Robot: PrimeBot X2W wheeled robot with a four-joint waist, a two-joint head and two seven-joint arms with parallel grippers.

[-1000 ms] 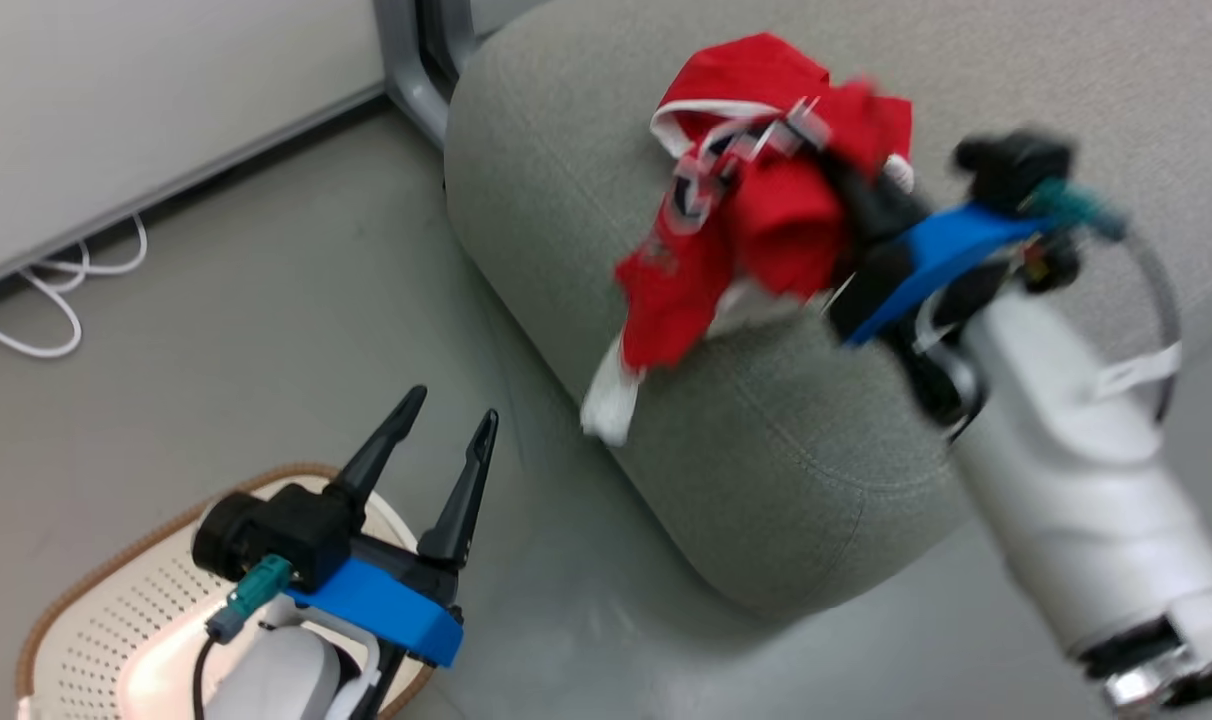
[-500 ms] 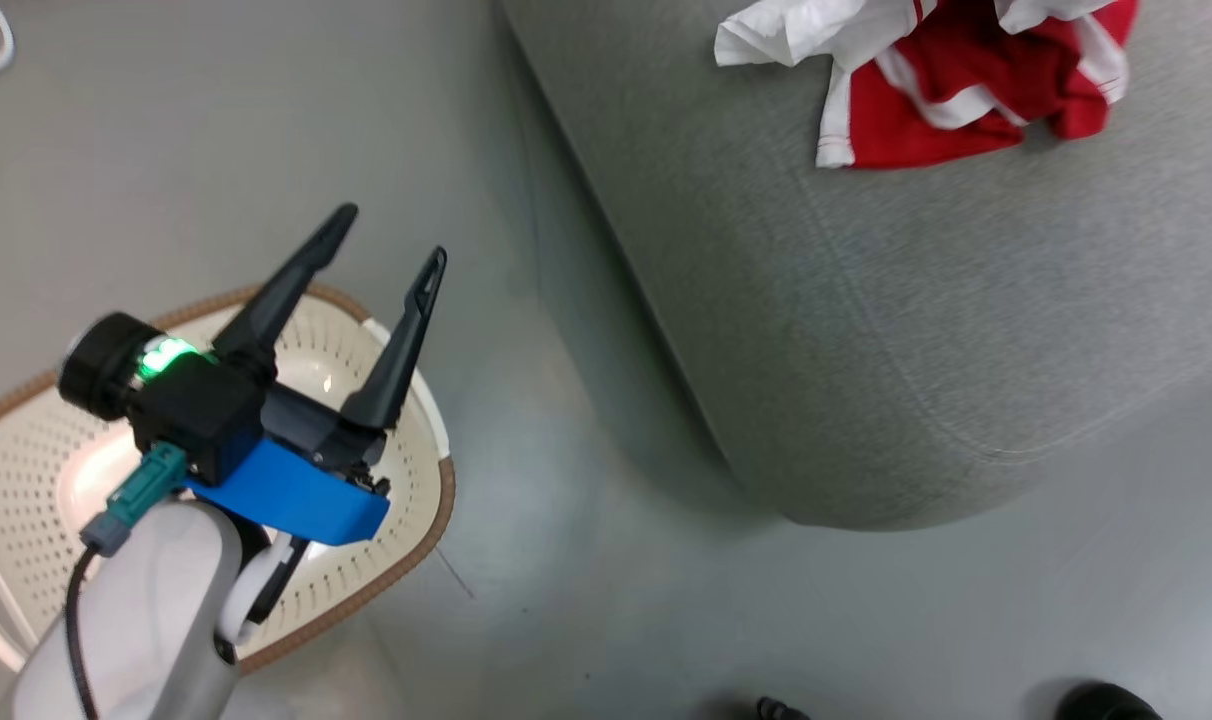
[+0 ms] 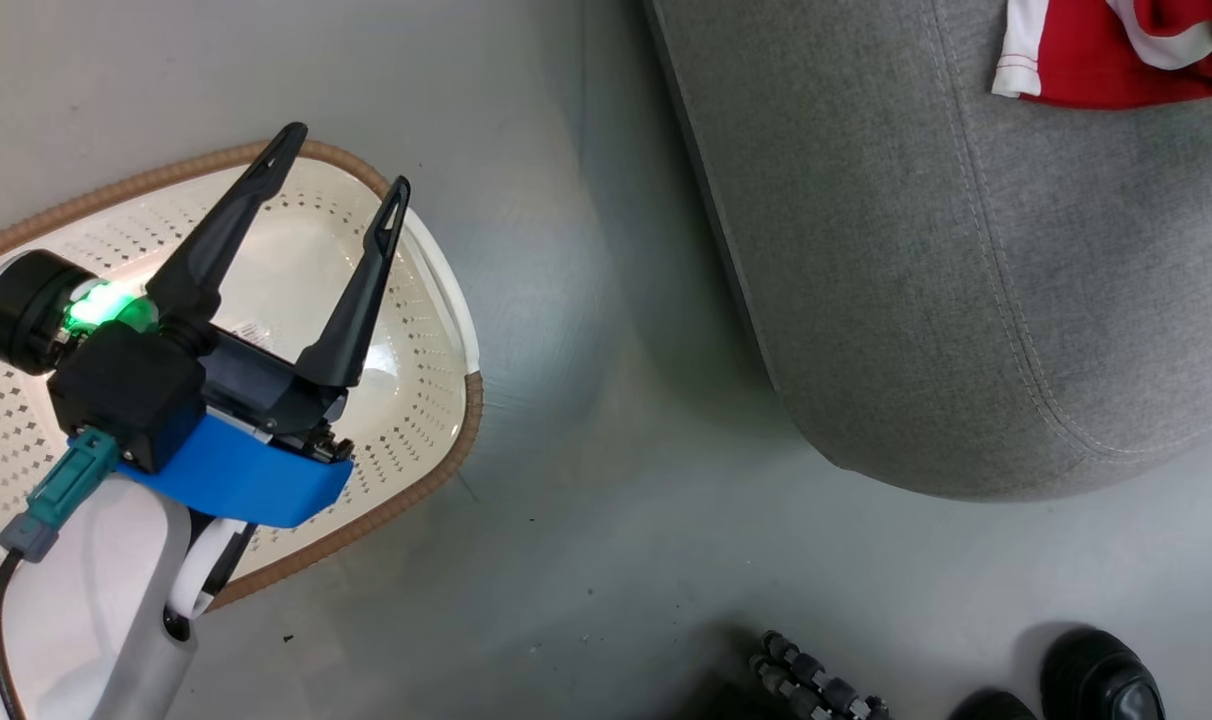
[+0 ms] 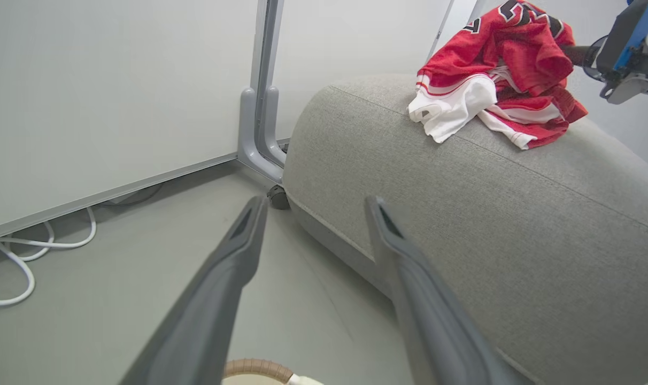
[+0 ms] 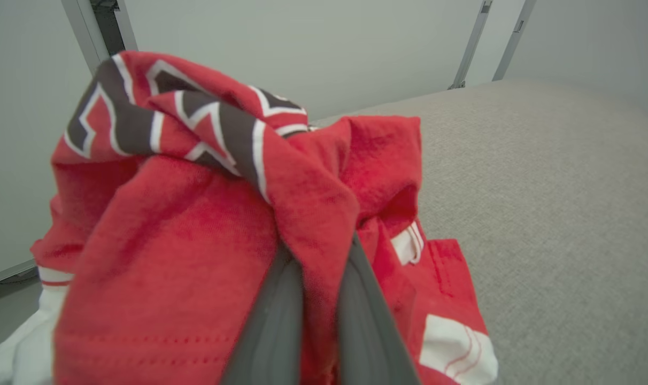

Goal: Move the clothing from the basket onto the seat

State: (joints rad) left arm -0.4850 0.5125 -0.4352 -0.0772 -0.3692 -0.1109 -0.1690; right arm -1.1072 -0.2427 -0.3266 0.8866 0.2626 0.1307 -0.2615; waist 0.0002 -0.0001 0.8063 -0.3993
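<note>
Over the cream perforated basket [image 3: 421, 330] with its brown rim, my left gripper [image 3: 346, 158] hangs open and holds nothing. A paper label [image 3: 254, 328] lies on the basket floor, and I see no clothing in the part that shows. The red and white clothing [image 3: 1096, 65] rests on the grey seat [image 3: 916, 300]. In the left wrist view the clothing [image 4: 506, 69] is heaped on the seat [image 4: 516, 224], with my right gripper [image 4: 623, 43] at its far side. My right gripper [image 5: 318, 251] is shut on a fold of the clothing [image 5: 195, 214].
A black shoe [image 3: 1101, 680] of a person and a black segmented tripod leg [image 3: 816, 685] are on the floor near the seat's front corner. A white cable [image 4: 19, 256] lies along the wall, and a grey frame post [image 4: 260, 133] stands beside the seat.
The head camera has swung down toward the basket and floor, so the seat and clothing sit at the picture's top right. My left gripper stays open over the basket.
</note>
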